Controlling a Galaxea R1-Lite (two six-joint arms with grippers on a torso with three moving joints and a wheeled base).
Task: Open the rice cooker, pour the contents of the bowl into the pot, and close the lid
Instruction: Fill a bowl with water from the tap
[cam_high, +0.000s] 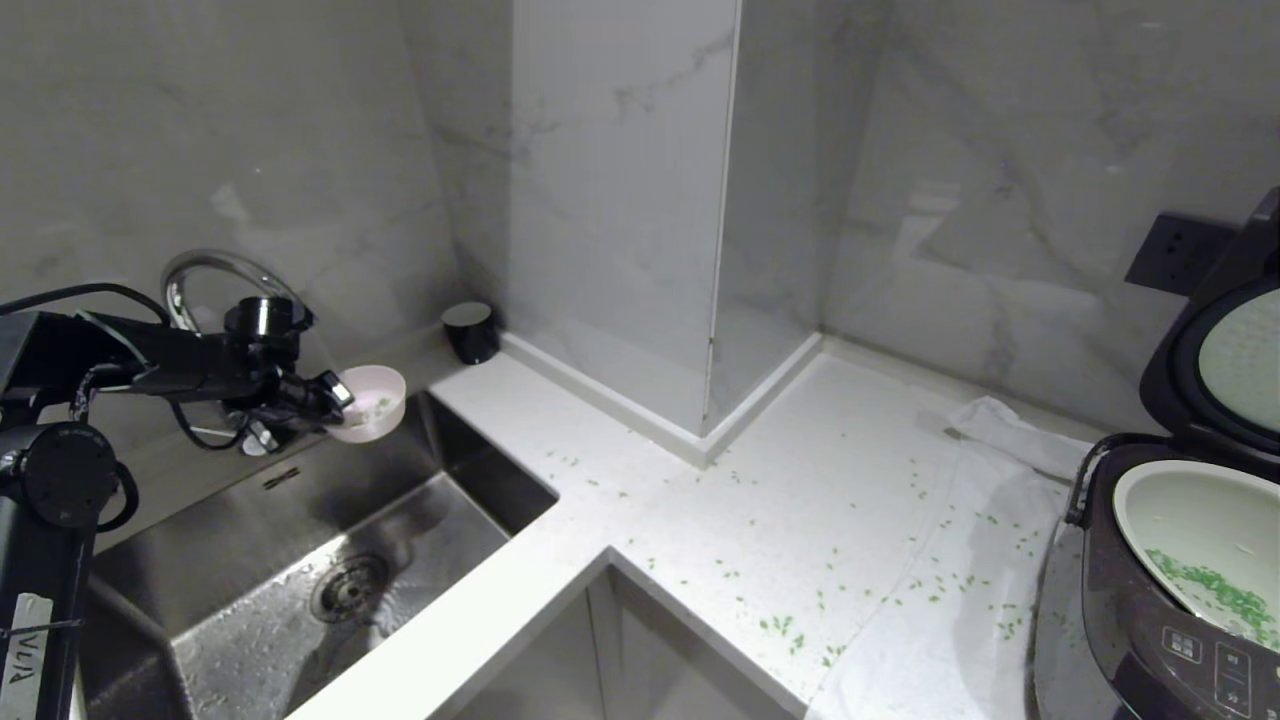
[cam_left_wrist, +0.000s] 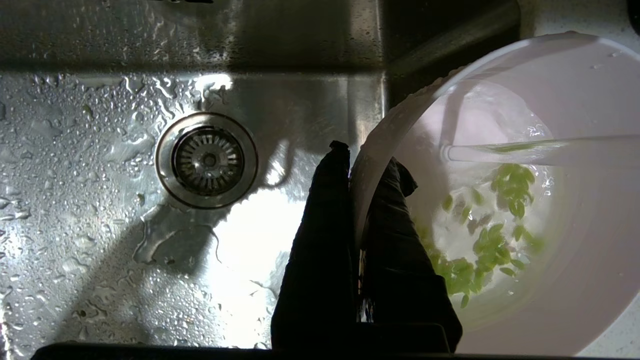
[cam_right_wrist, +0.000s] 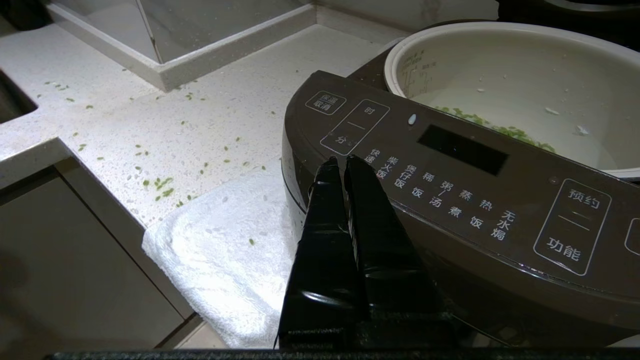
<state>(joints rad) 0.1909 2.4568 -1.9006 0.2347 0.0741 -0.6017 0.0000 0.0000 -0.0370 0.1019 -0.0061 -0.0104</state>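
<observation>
Left gripper clamped on bowl rim over sink; wrist view shows green bits, apparently under a water stream; right gripper together beside rice cooker.

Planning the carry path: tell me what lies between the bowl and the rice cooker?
Head view: white counter strewn with green bits, then a white towel beside the rice cooker; bowl over sink.

A small round bowl, pink outside and white inside, carries bright green chopped bits. The large dark brown rice cooker bears white Chinese labels. Its round inner pot is off-white. The white speckled stone worktop is dotted green.
</observation>
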